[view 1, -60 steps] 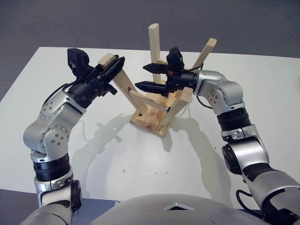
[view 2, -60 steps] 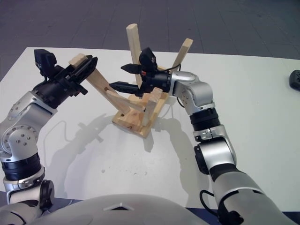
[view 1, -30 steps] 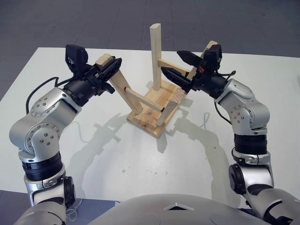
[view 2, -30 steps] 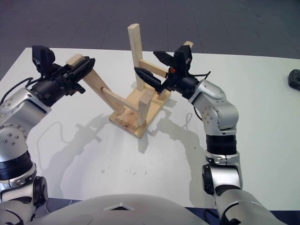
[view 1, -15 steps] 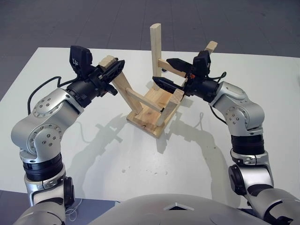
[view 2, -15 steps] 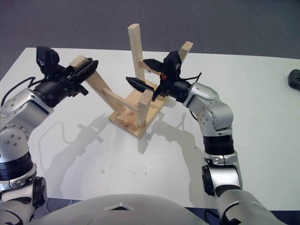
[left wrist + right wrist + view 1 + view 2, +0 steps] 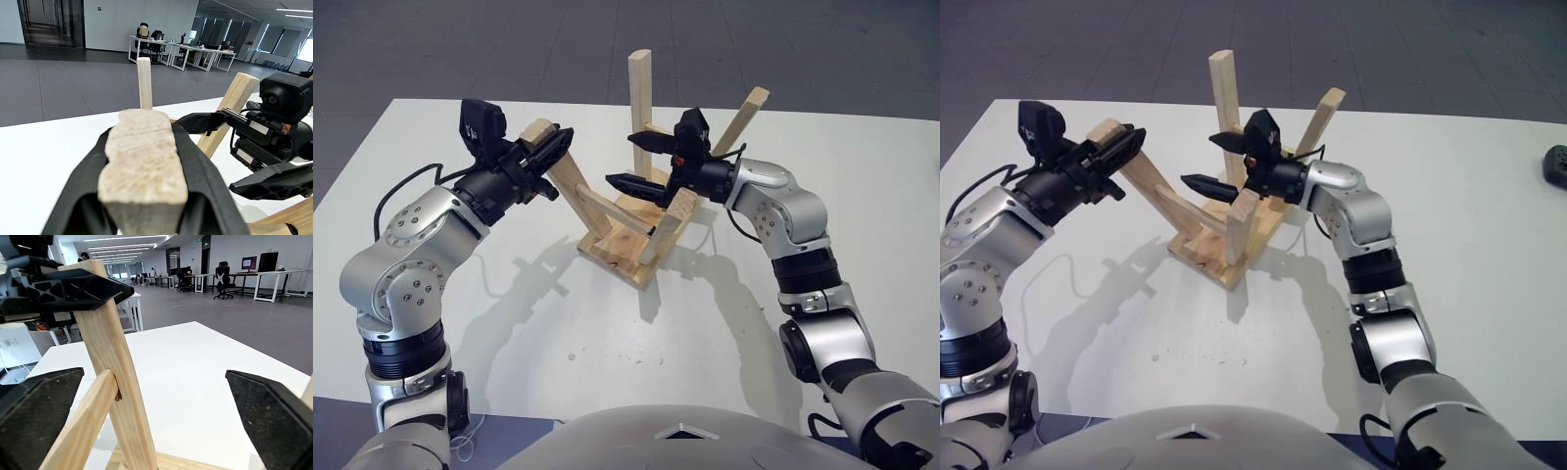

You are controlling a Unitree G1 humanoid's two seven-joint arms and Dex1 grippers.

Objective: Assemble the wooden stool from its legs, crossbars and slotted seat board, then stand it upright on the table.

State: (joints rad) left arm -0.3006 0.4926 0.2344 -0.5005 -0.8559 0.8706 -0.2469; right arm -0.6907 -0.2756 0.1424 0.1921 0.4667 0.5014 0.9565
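The wooden stool lies upside down, its seat board (image 7: 612,257) on the white table and its legs pointing up. My left gripper (image 7: 548,149) is shut on the top end of the slanted left leg (image 7: 571,186); in the left wrist view its fingers (image 7: 195,166) clamp that leg end (image 7: 142,156). A crossbar (image 7: 613,209) runs from this leg to the front leg (image 7: 672,219). My right gripper (image 7: 623,161) stands open among the legs, in front of the upright rear leg (image 7: 639,93), holding nothing. Its wide-spread fingers (image 7: 39,404) face the held leg (image 7: 115,377).
A fourth leg (image 7: 744,113) slants up at the back right. A small black object (image 7: 1556,164) lies at the table's right edge. Bare table surface (image 7: 607,343) stretches in front of the stool, with the table's far edge just behind it.
My right gripper swung left from beside the back-right leg to the middle of the stool, still open. The left gripper kept its hold on the leg.
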